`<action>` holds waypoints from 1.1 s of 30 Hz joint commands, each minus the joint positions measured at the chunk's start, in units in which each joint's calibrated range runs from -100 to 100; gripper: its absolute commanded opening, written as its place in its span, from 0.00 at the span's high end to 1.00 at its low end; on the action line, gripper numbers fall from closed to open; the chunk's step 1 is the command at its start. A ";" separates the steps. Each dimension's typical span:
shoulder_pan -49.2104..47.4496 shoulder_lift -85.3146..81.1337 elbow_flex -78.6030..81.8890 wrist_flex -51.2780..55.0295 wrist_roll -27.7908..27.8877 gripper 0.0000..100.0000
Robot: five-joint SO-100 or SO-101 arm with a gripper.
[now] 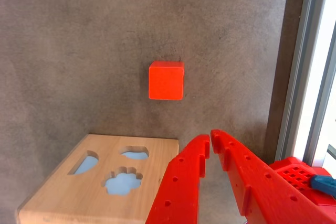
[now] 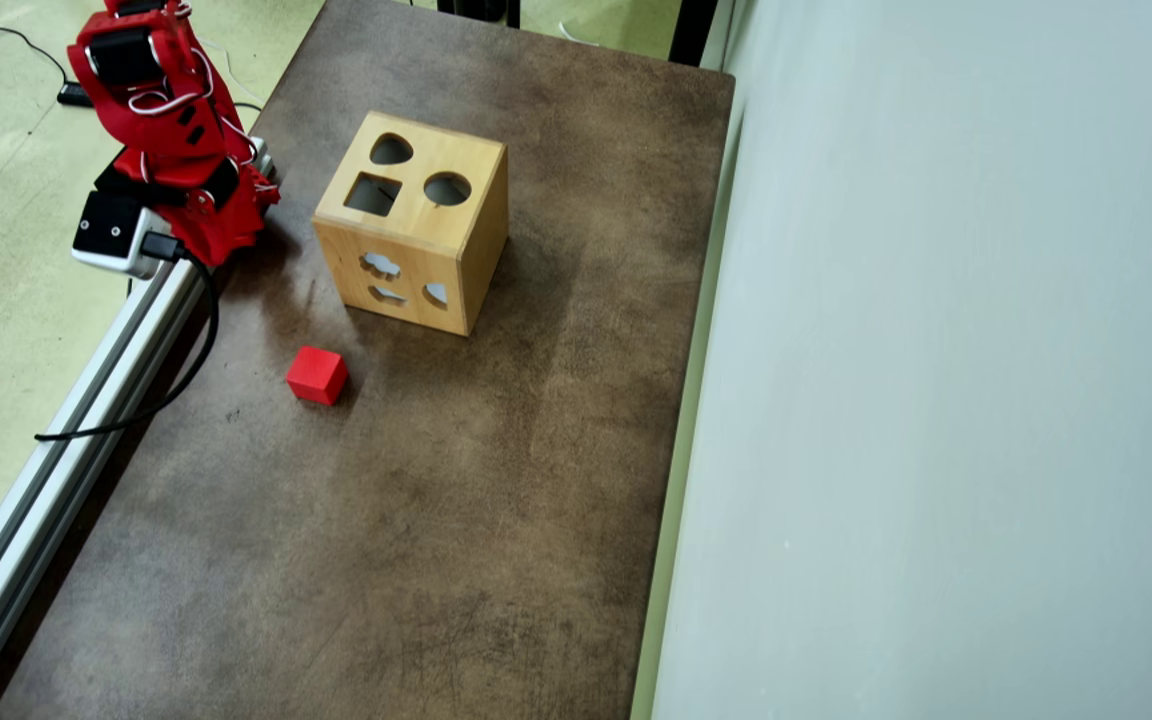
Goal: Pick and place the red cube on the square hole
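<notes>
A: Where is the gripper (image 1: 210, 136), and how do its jaws stand?

B: In the wrist view the two red fingers come up from the bottom edge with their tips almost touching, nothing between them. It hangs above the brown table (image 2: 496, 480), well short of the block. In the overhead view the red arm (image 2: 171, 130) sits folded at the table's top left corner, beside a metal rail (image 2: 66, 460).

A: And the red cube (image 1: 166, 81)?

B: It lies alone on the table, apart from everything. It is a small matte block with plain faces and slightly rounded edges. In the overhead view it (image 2: 317, 375) rests near the rail, a little below and left of the wooden box (image 2: 476, 250).

A: What about the box?

B: Light wood, cube-shaped, standing flat. Its top face carries the square hole (image 2: 373, 194), a round hole (image 2: 447, 188) to the right and a rounded, heart-like one (image 2: 391, 150) above. The side face turned toward the block has three smaller cutouts, one shaped like a paw (image 1: 123, 181).

A: Any writing or labels?

B: None that I can read on the block, box or arm.
</notes>
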 commanded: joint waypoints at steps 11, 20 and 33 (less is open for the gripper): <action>-7.15 4.59 -1.51 -1.81 -0.10 0.99; -7.30 5.27 -1.51 -1.89 -2.25 0.99; -9.75 5.36 -1.42 -1.89 -5.37 0.99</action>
